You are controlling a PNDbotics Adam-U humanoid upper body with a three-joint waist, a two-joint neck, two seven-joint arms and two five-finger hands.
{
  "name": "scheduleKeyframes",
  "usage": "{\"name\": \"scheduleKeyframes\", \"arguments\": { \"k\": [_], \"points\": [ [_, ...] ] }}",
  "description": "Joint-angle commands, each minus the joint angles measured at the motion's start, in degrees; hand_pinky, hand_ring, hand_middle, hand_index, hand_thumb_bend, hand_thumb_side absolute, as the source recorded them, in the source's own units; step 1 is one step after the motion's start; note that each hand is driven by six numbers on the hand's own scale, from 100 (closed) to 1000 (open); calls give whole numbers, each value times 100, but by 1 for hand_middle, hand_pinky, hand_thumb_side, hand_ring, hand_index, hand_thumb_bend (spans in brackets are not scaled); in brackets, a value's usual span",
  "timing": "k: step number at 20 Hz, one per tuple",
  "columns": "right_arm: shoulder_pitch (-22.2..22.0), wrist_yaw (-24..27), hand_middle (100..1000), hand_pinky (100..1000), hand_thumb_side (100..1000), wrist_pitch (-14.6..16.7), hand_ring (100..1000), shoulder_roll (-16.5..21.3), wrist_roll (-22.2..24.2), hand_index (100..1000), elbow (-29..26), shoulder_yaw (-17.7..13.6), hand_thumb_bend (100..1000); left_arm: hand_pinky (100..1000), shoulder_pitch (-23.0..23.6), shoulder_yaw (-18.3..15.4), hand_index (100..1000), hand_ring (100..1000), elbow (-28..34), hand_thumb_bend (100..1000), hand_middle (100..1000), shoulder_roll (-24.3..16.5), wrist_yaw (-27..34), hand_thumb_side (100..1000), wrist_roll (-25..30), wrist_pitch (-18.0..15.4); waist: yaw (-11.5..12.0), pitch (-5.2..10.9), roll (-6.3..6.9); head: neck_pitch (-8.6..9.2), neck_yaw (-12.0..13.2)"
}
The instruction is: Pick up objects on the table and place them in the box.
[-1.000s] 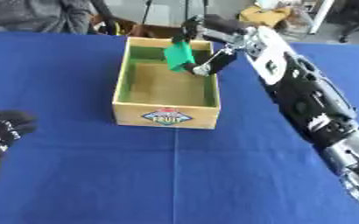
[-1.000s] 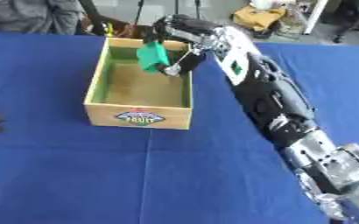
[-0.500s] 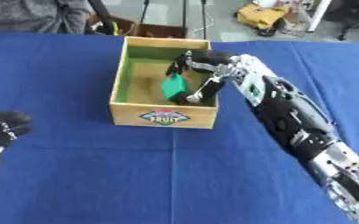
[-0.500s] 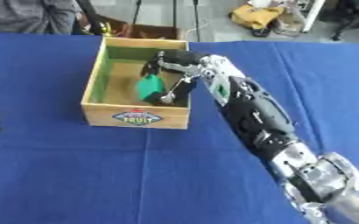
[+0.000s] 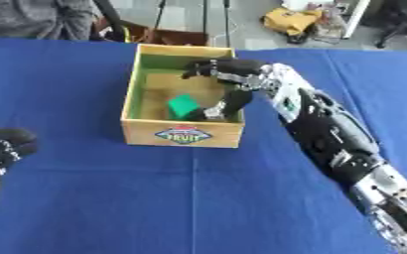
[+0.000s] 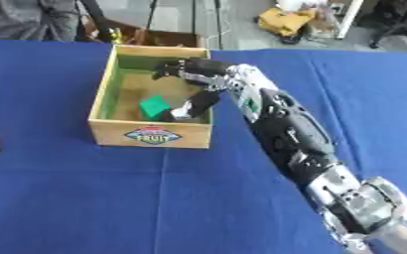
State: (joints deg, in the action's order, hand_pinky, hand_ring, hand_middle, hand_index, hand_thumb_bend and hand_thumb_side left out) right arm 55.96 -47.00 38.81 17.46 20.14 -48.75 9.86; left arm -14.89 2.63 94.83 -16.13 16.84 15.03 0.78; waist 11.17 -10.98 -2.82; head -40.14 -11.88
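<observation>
A wooden box [image 5: 182,137] with green inner walls and a fruit label stands on the blue table. A small green block [image 5: 182,105] lies tilted on the box floor near the front wall. My right hand [image 5: 238,78] reaches into the box from the right, its fingers spread toward the left above the block. Its thumb [image 5: 217,108] points down just beside the block, and nothing is gripped. My left hand [image 5: 2,149] hovers at the lower left edge, relaxed and away from the box.
The blue cloth [image 5: 198,198] covers the whole table, and no other loose object shows on it. A seated person and floor clutter, including a yellow item [image 5: 287,21], lie beyond the far edge.
My right hand came down into the box with the green block and spread its fingers. The block now lies on the box floor, out of the grip. The left hand stayed put.
</observation>
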Motion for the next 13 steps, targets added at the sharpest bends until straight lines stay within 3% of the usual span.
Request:
{"name": "scheduleKeyframes", "arguments": {
  "k": [1, 3, 4, 5, 7, 8, 13],
  "points": [
    [84, 251, 909, 795, 646, -19, 865, 233, -102, 910, -410, -167, 290, 832, -45, -32, 678, 791, 93, 399, 613, -84, 8, 1000, -27, -7, -67, 70, 12, 80, 82],
    [-7, 435, 888, 789, 609, -93, 855, 296, -279, 899, -706, -294, 252, 832, -29, -57, 678, 791, 98, 403, 613, -93, 6, 1000, -52, -12, -143, 70, -3, 87, 144],
    [-80, 526, 860, 783, 565, -124, 847, 317, -369, 878, -853, -356, 135, 832, -17, -76, 678, 790, 100, 407, 613, -91, 7, 1000, -69, -15, -200, 72, -12, 98, 193],
    [-172, 619, 858, 783, 576, -117, 852, 335, -461, 874, -1004, -452, 100, 832, -1, -98, 678, 790, 101, 407, 613, -94, 6, 1000, -90, -17, -263, 75, -20, 105, 250],
    [-333, 806, 858, 783, 576, -161, 852, 397, -647, 874, -1307, -486, 100, 832, 13, -116, 678, 790, 105, 407, 613, -102, 1, 1000, -115, -18, -316, 76, -31, 110, 298],
    [-419, 904, 850, 789, 655, -234, 884, 438, -746, 844, -1468, -483, 100, 831, 15, -134, 677, 790, 109, 411, 613, -105, -1, 1000, -131, -21, -356, 68, -47, 124, 345],
    [-1113, 1372, 811, 781, 726, -464, 872, 506, -1213, 804, -2219, -811, 100, 831, 57, -296, 677, 790, 128, 411, 613, -182, -19, 1000, -283, -61, -763, 11, -70, 202, 697]
  ]
}}
